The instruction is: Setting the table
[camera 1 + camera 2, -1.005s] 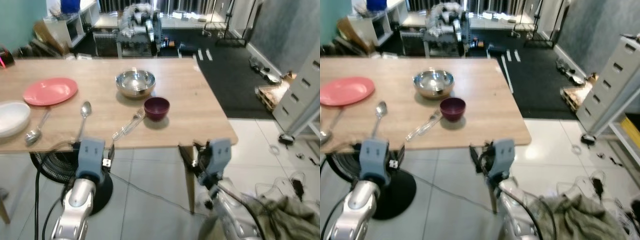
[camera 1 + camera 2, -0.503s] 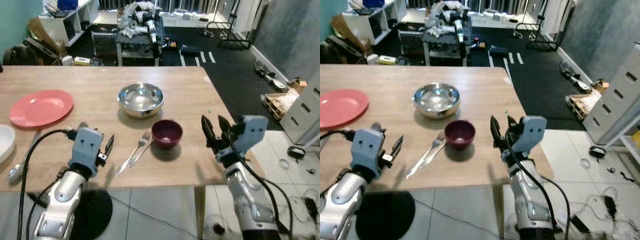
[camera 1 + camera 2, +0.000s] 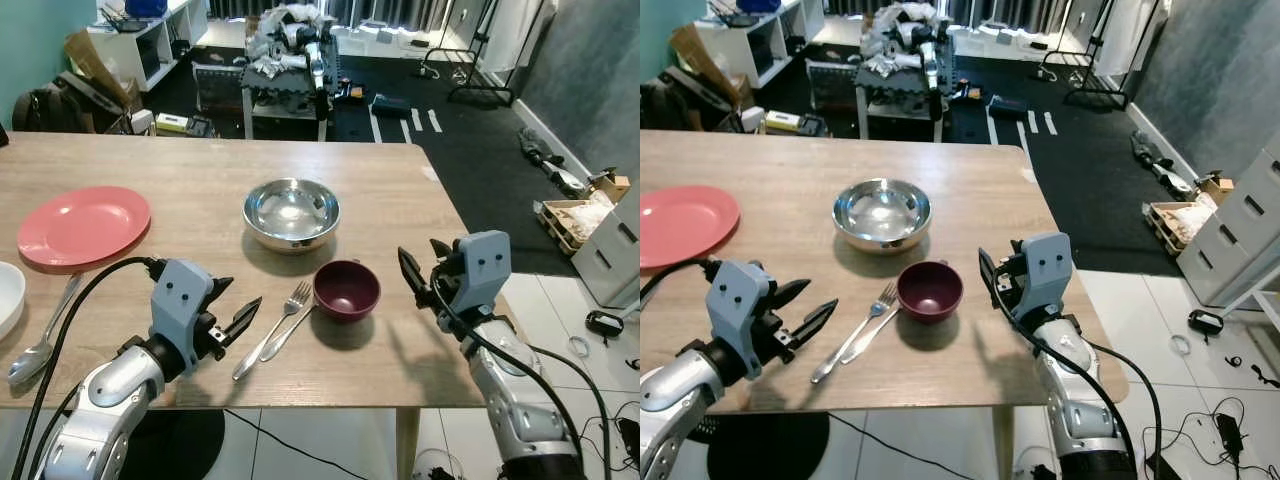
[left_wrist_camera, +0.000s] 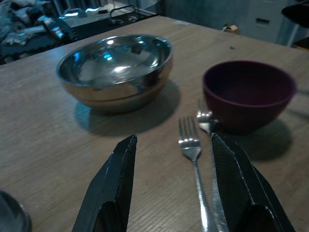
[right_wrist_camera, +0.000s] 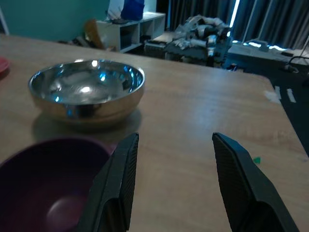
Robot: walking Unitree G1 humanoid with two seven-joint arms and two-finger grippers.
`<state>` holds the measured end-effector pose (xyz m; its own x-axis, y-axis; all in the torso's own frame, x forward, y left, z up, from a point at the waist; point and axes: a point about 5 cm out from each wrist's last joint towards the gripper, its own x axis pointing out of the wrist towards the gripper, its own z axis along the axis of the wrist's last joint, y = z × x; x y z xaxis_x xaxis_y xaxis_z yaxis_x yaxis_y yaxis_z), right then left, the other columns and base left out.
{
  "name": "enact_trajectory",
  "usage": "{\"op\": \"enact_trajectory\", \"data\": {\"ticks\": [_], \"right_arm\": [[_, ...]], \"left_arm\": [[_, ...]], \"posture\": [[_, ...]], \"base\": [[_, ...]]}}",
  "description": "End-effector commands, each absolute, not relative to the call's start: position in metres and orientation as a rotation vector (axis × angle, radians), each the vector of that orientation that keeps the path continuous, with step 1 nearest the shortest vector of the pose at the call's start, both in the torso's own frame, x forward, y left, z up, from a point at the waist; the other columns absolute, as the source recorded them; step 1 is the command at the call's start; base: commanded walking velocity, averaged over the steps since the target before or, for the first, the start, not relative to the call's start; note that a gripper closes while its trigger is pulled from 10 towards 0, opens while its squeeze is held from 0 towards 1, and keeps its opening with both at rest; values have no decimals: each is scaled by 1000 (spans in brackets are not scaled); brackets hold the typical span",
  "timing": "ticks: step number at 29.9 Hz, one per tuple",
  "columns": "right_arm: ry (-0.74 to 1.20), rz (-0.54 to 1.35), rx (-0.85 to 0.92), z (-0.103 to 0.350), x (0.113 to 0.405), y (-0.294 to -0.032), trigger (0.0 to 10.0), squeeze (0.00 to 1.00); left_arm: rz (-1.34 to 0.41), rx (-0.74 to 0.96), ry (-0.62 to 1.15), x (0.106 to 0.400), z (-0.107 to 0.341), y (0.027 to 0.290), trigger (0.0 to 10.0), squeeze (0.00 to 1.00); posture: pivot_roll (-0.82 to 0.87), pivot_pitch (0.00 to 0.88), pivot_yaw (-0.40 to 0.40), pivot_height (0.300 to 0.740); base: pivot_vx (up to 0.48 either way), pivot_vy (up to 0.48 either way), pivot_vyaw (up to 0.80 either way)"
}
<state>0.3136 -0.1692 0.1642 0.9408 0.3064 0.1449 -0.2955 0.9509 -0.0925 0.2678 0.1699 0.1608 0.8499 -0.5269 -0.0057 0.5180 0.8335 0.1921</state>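
We see our left claw [image 3: 237, 318] hovering with fingers apart just left of the two forks [image 3: 262, 347] on the wooden tabletop [image 3: 200, 165], while our right claw [image 3: 421, 271], also spread, hangs right of the maroon bowl [image 3: 346, 290], the steel bowl [image 3: 291, 212] beyond.

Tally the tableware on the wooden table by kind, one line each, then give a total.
Bowls: 3, steel bowl, maroon bowl, white bowl at the table's edge
Plates: 1, pink plate
Forks: 2, front fork, second fork
Spoons: 2, left spoon, right spoon
Total: 8
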Motion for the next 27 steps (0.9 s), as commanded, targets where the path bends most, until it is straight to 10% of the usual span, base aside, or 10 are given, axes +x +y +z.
{"op": "enact_trajectory", "data": {"ticks": [1, 27], "right_arm": [[-111, 358, -92, 157, 310, -167, 10000, 0], [121, 575, 120, 144, 306, -127, 10000, 0]], "left_arm": [[-564, 189, -27, 266, 158, 170, 10000, 0], [-494, 235, 22, 273, 151, 177, 10000, 0]], "posture": [[11, 0, 37, 740], [19, 3, 28, 740]], "base": [[0, 0, 0], [0, 0, 0]]}}
